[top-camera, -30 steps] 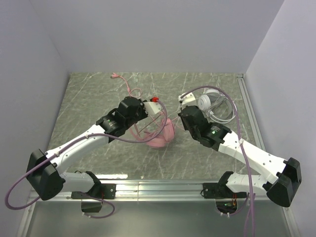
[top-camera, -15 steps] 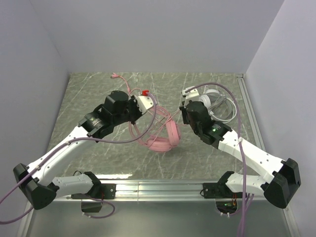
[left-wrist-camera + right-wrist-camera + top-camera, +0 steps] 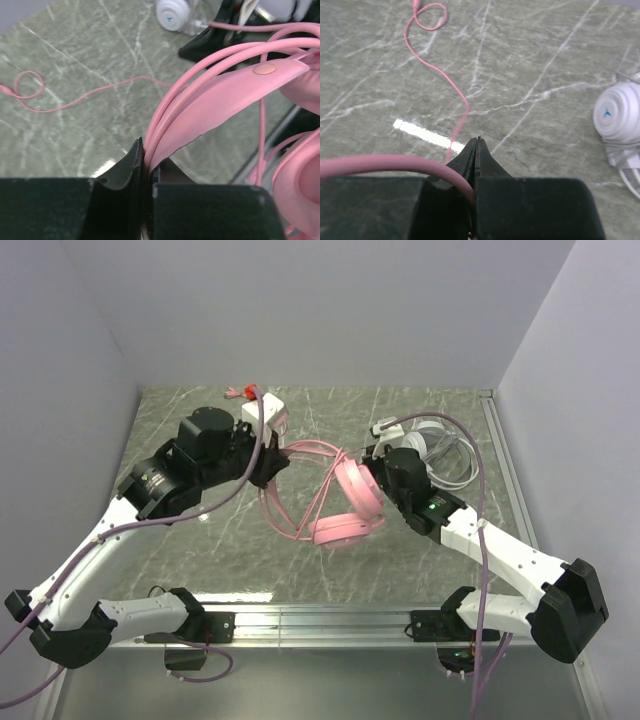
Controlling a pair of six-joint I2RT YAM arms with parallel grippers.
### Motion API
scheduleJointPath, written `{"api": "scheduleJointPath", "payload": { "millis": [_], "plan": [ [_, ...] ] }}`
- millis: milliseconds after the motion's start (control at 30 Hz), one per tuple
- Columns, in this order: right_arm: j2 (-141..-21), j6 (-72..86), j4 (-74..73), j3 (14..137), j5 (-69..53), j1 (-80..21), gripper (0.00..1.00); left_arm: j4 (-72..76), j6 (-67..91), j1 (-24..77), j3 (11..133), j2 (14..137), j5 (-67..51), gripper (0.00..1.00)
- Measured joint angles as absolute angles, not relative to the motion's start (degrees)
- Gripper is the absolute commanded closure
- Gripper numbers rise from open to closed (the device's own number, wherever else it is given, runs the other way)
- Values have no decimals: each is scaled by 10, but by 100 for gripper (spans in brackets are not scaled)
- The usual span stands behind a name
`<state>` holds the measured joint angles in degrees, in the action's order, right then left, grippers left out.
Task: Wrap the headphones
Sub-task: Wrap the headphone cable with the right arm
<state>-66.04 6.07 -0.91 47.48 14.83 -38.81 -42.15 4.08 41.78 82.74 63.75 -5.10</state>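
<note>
The pink headphones point(image 3: 345, 510) hang lifted between my two arms, cups low and headband point(image 3: 225, 95) stretched toward the left arm. My left gripper point(image 3: 275, 462) is shut on the pink headband; in the left wrist view point(image 3: 147, 160) the band and cord strands run out from between the jaws. My right gripper point(image 3: 372, 462) is shut on the pink cord point(image 3: 385, 162), pinched at the jaws point(image 3: 476, 150). More pink cord point(image 3: 440, 75) trails over the table to a loop at the back left. The white-grey headphones point(image 3: 432, 448) lie behind the right gripper.
The marbled green table point(image 3: 200, 540) is walled on the left, back and right. A white cup of the white-grey headset point(image 3: 617, 112) lies close to the right of the right gripper. The cord's plug end point(image 3: 234, 393) rests near the back wall.
My left gripper has moved back and to the left with the headband, lifting the pink headphones and pulling them open. The right gripper stays shut on the cord, shifted slightly.
</note>
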Motion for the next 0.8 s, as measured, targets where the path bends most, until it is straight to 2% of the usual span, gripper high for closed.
{"api": "scheduleJointPath", "payload": {
  "millis": [167, 333, 800],
  "plan": [
    [-660, 72, 29, 448, 109, -383, 100, -456, 136, 420, 895, 673, -64, 100],
    [-665, 83, 60, 428, 68, -383, 100, -465, 206, 420, 909, 695, -63, 100],
    [-695, 125, 156, 405, -32, -382, 100, -488, 292, 420, 993, 718, -37, 100]
  ]
}}
